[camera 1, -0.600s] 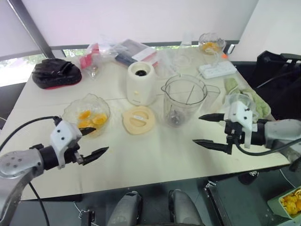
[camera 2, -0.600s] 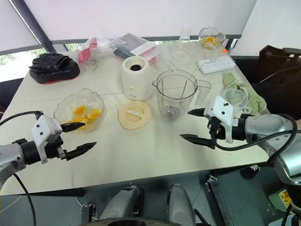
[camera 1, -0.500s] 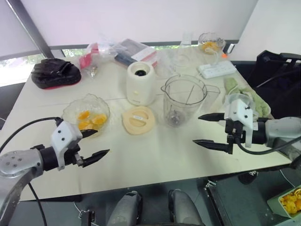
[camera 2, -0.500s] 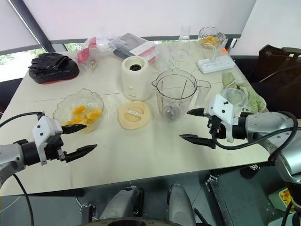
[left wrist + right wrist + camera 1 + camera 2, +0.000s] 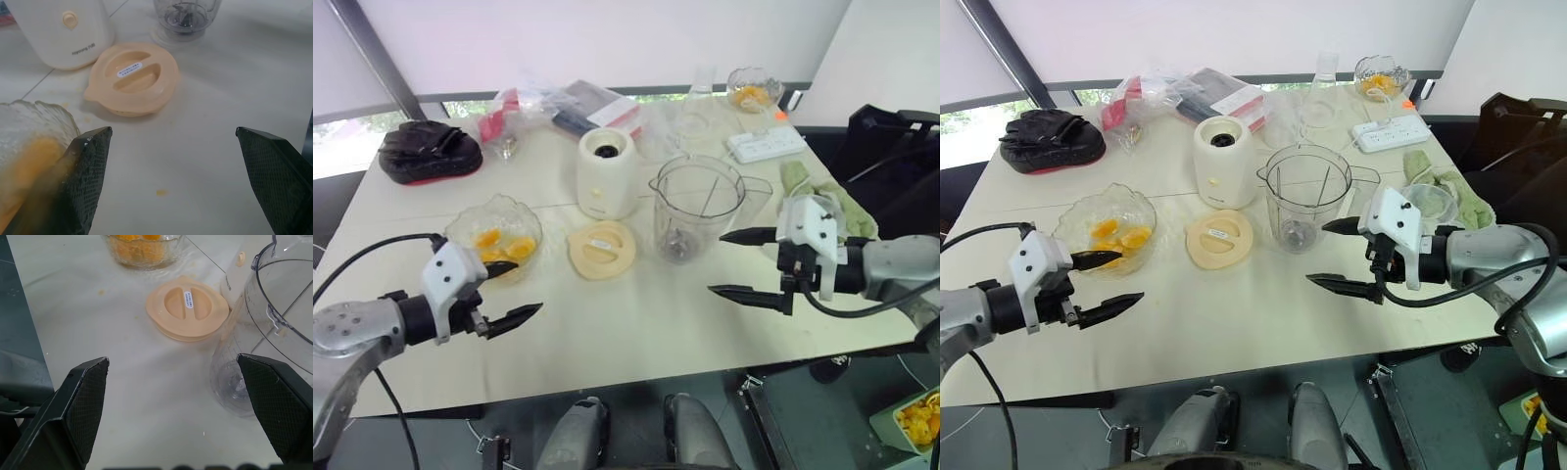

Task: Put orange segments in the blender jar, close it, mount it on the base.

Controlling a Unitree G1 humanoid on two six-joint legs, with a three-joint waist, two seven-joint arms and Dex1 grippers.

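Note:
Orange segments [image 5: 501, 247] lie in a clear glass bowl [image 5: 470, 223] on the table's left side. My left gripper [image 5: 527, 287] hovers open and empty just in front of that bowl. The clear blender jar [image 5: 696, 204] stands upright and empty mid-table, its blades [image 5: 184, 13] visible at the bottom. To its left stands the cream-white base [image 5: 606, 173], with the flat cream lid [image 5: 601, 249] lying in front of the base. My right gripper [image 5: 715, 262] is open and empty, just right of the jar, fingers pointing left.
A black bag [image 5: 429, 150] sits back left, with plastic bags and packets [image 5: 558, 103] behind the base. Back right are a power strip [image 5: 766, 144] and another glass bowl of orange [image 5: 752, 93]. A green cloth [image 5: 826, 201] lies near the right edge. A green tray of peel [image 5: 918, 421] sits below.
My right gripper has drifted slightly left, closer to the jar. The left gripper stays almost where it was, and both remain open.

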